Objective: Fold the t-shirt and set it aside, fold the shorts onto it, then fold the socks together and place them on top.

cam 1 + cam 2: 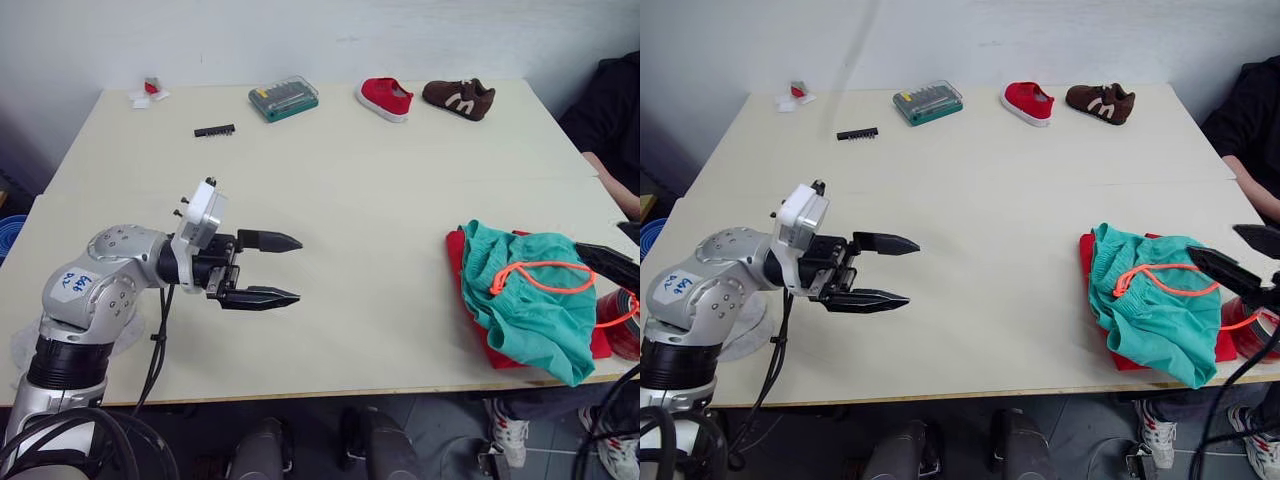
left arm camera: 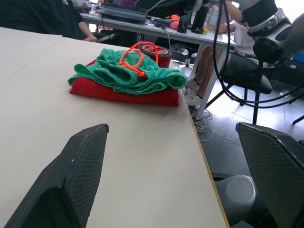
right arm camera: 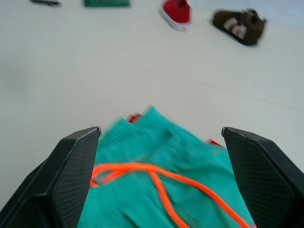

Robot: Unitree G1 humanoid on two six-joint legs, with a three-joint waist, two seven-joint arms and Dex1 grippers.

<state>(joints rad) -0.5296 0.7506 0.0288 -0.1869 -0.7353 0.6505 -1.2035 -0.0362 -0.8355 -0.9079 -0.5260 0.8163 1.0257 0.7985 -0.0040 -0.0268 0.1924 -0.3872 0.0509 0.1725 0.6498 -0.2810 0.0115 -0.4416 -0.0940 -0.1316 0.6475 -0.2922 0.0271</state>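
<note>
**Shorts on t-shirt, lower right of the head view: soft stack, socks not located**

The shorts (image 1: 530, 300) lie bunched on top of the folded t-shirt (image 1: 458, 262) at the lower right of the left eye view, close to the table (image 1: 350, 200) front edge. The orange-red drawstring (image 1: 540, 275) loops loosely on top.

- Handling, my read: both are light, limp cloth. They will sag and unfold if lifted by one point. The drawstring could snag a finger.
- Grip: pinch a doubled hem or the gathered waistband, not the string. Support the stack from both sides if it has to move.
- The shorts look crumpled rather than neatly folded, so they may need tidying.
- Left gripper (image 1: 272, 270): centre-left of frame, jaws apart, holding nothing, well apart from the clothes.
- Right gripper (image 3: 161, 180): jaws spread wide, well above the shorts, empty.
- Red tape roll (image 1: 625, 325) sits just beside the stack at the right edge; keep clear of it.
</note>
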